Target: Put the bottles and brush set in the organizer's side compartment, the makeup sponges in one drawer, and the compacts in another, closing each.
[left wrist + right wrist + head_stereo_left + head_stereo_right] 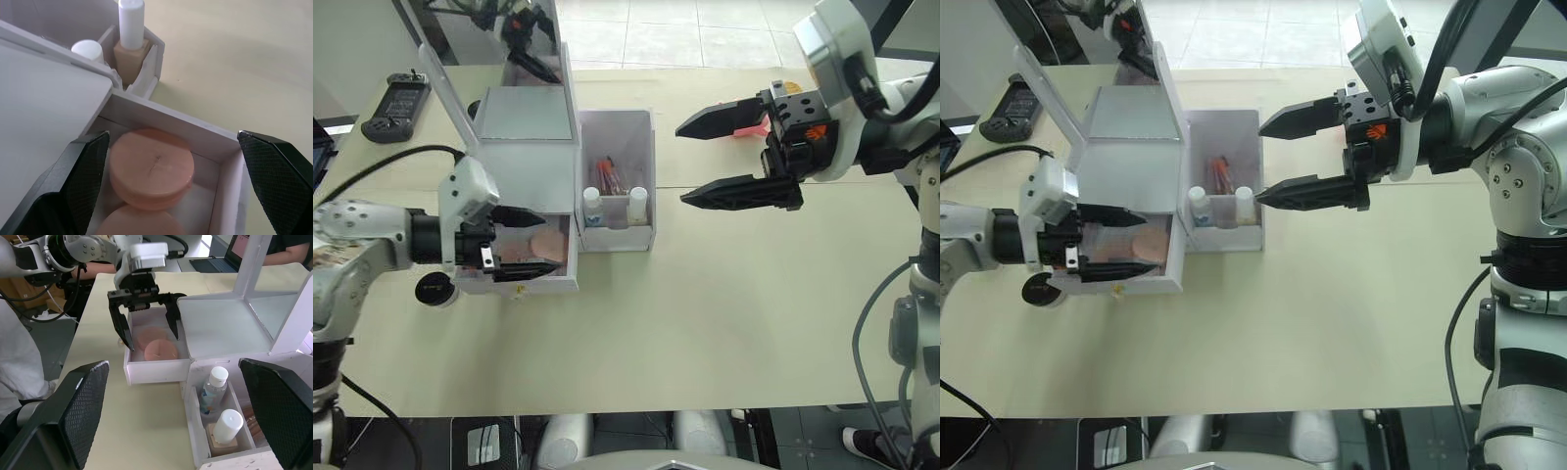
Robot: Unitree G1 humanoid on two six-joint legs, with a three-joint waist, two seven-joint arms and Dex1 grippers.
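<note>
Organizer [524, 127] sits upper left of centre in the left eye view, mirror lid upright. Side bin [618, 186] on its right flank holds both bottles: clear one [213, 387] and cream one [225, 428] at the front, brush set [608, 174] behind them. We judge that part of the task done.

One drawer [155, 369] is pulled out, lower left of the organizer in the head views. Two pink sponges [150, 166] lie inside, one partly over the other. Left pincer [522, 245] is at the drawer mouth, fingers spread wide, one on each side of the sponges, holding nothing. Right pincer [720, 162] hangs above the tabletop [724, 323] right of the bin, spread wide, also empty.

One compact [434, 288] lies at the far left edge, beside the left wrist; the other we cannot find.

Step in hand, as we read it: close the sponge drawer.
- Lift the left fingers clear of the drawer walls first; a finger inside would jam against the housing.
- Push on the front panel, centred, straight along the drawer's travel. An off-centre push may skew it.
- The organizer looks light and may slide; the right pincer could steady the bin side.
- Watch the upper sponge: if it rides above the rim it may catch on the housing edge.
</note>
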